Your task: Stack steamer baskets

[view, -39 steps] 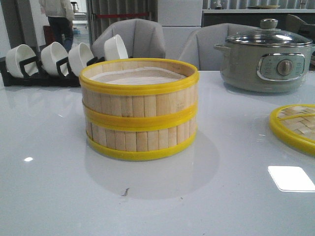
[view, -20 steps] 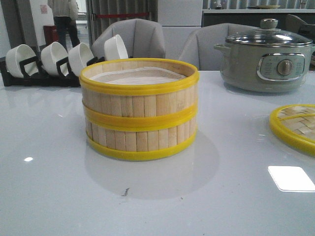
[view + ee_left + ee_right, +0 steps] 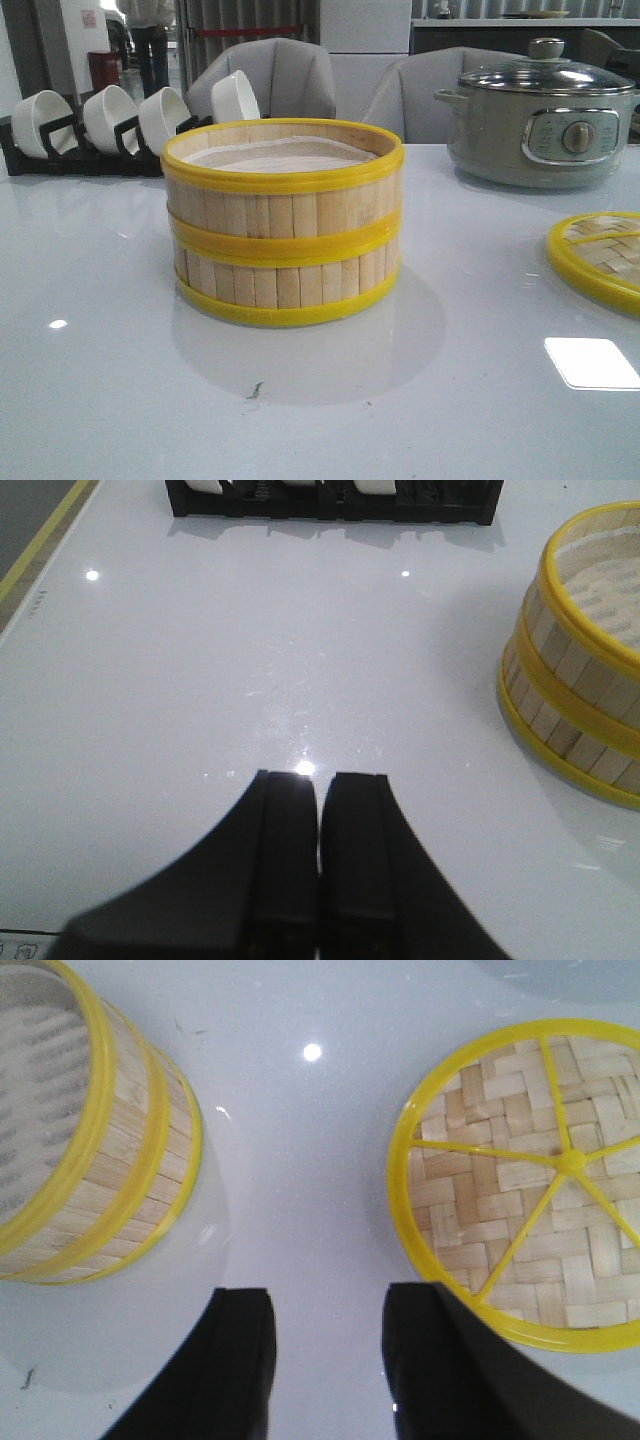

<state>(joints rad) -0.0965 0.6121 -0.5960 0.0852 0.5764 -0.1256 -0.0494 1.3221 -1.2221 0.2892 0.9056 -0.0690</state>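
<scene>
Glossy white table [image 3: 110, 400], steamer baskets [image 3: 283, 220] stacked, left gripper [image 3: 318, 790] closed, right gripper [image 3: 325, 1305] seemingly apart, empty.

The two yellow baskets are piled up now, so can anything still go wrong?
Maybe. The top basket sits fairly square on the bottom basket, but nothing shows it locked in place, so a bump might slide it off. The right hand is open, above the table, held back from the stack and the lid; a careless sweep could knock either. The left hand is shut, apart from the stack.
</scene>
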